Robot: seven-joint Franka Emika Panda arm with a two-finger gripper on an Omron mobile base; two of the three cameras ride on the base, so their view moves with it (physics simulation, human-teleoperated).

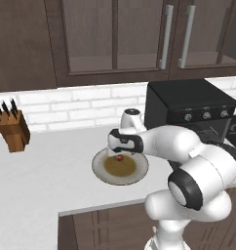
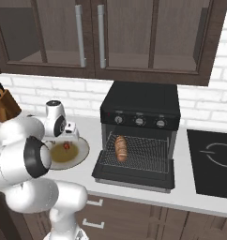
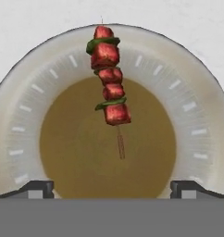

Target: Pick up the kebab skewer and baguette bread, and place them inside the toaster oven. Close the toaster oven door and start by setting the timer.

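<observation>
Above the plate [image 3: 21,139] in frame centre, the gripper [image 3: 112,187] hangs open — the thin kebab skewer [image 3: 108,76] could slip sideways between the fingers.

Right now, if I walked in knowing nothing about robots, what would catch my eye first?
Probably the big white arm bent over a plate on the counter, its open gripper hanging above a kebab skewer with red chunks. Next, the black toaster oven to the plate's right, its door dropped open and a golden baguette bread lying on the wire rack inside.
</observation>
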